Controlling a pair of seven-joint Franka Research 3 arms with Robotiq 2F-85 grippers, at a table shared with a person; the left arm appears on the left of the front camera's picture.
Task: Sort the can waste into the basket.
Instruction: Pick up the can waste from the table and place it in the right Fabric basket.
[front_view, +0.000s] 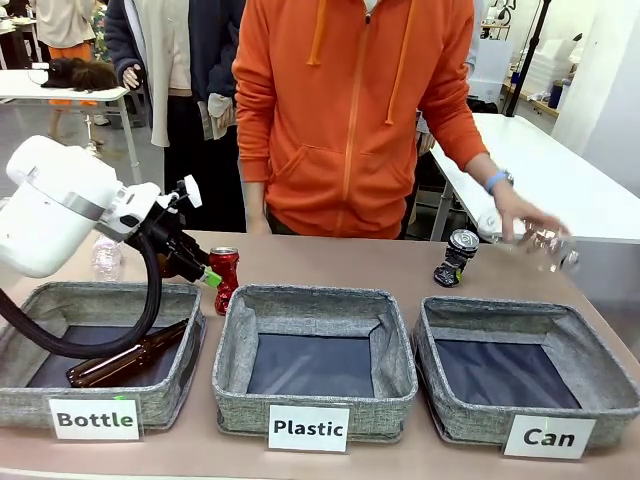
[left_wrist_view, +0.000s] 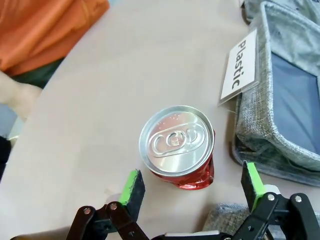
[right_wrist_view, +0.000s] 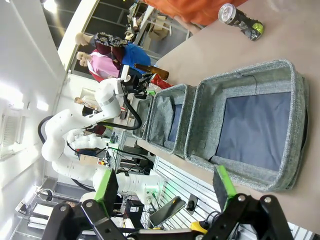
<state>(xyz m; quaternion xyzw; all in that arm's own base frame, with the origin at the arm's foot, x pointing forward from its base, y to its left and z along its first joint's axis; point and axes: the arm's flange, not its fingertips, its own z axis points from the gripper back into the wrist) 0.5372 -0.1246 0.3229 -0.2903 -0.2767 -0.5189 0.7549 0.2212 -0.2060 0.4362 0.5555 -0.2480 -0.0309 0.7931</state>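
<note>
The left gripper (left_wrist_view: 192, 181) is held with its jaws spread wide above the red can (left_wrist_view: 177, 145), which is seen upright on the table (front_view: 340, 260), close to the far left corner of the "Plastic" basket (front_view: 232, 350). A green pad (left_wrist_view: 132, 185) is seen at either side of the can, neither touching it. Bare tabletop lies open on the can's far side, while the fabric rim of the "Plastic" basket crowds the near side. A brown glass bottle (front_view: 125, 362) lies in the "Bottle" basket (front_view: 30, 395).

The right gripper (right_wrist_view: 166, 184) is also spread, holding nothing, and is poised near the front rim of the "Can" basket (right_wrist_view: 295, 125). No can lies in that basket. The black can (front_view: 457, 257) is seen tilted on the table just behind the basket's far left corner — a strip of clear table separates them. A person's hand (front_view: 525, 215) is held above the table's far right edge.
</note>
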